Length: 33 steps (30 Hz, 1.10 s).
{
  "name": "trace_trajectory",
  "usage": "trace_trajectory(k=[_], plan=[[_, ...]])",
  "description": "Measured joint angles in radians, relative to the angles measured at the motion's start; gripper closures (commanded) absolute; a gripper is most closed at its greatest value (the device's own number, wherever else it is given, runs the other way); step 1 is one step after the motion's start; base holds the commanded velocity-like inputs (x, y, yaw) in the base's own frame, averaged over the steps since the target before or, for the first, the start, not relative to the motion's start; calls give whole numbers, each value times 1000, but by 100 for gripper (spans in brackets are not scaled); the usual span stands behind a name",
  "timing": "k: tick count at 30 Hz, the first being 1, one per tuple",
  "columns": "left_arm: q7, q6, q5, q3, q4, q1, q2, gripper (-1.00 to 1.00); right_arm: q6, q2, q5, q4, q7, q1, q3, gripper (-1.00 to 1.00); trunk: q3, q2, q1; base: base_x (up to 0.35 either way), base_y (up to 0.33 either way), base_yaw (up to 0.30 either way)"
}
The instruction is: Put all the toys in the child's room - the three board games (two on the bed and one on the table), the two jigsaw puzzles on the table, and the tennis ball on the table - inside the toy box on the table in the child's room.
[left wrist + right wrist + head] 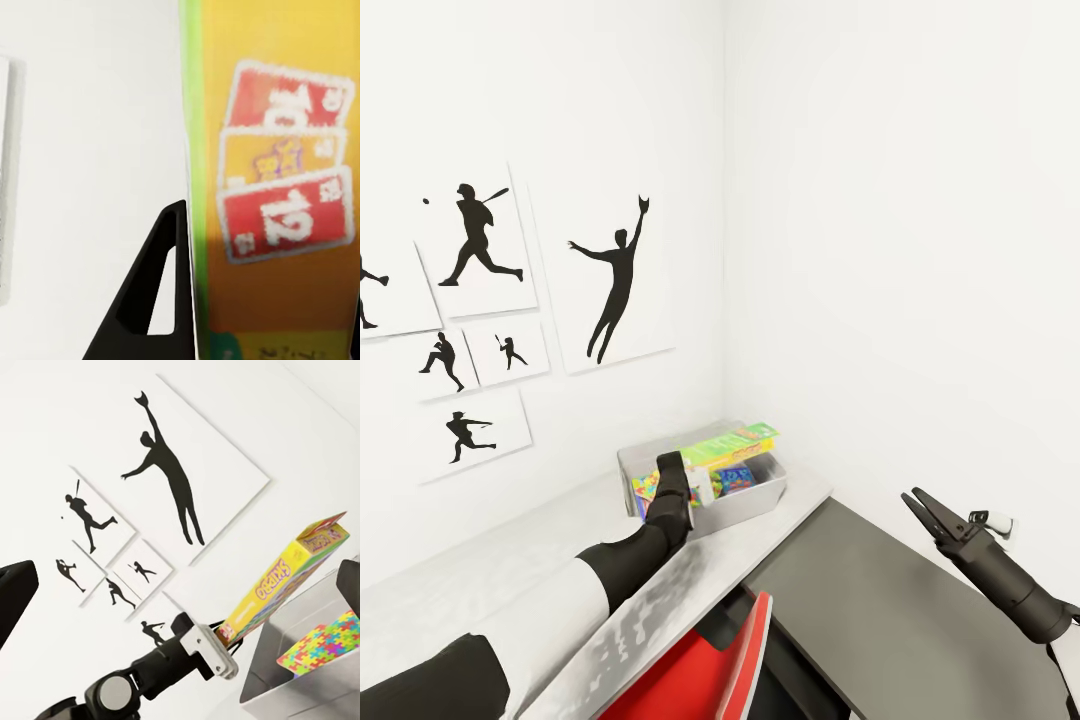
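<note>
On the pale table, the toy box sits in the wall corner, a jigsaw puzzle inside. The left gripper is clamped on the yellow board game lettered "SKIP-BO" (its red "12" card shows at the left wrist), long axis slanting up above the box. The right gripper hangs parted over the dark top.

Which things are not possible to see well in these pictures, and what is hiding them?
- Toy box contents: head view, the left arm and the Skip-Bo box cover much of them.
- Left tool grip: head view, seen from behind; the left wrist view shows one finger beside the box.
- Jigsaw puzzle: right wrist view, cut off by the edge.
</note>
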Motion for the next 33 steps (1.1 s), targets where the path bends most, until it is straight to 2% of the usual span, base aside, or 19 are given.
trace_trajectory(k=[9, 19, 33], plan=[[1, -3, 0, 1, 19, 0, -4, 100, 2, -2, 1, -7, -2, 0, 0, -100, -2, 0, 0, 0, 0, 0], [1, 3, -1, -2, 22, 0, -11, 100, 3, -19, -3, 1, -1, 0, 0, -100, -17, 0, 0, 0, 0, 0], [4, 4, -18, 0, 23, 0, -11, 100, 3, -20, -3, 6, -1, 0, 1, -100, -40, 0, 0, 0, 0, 0]])
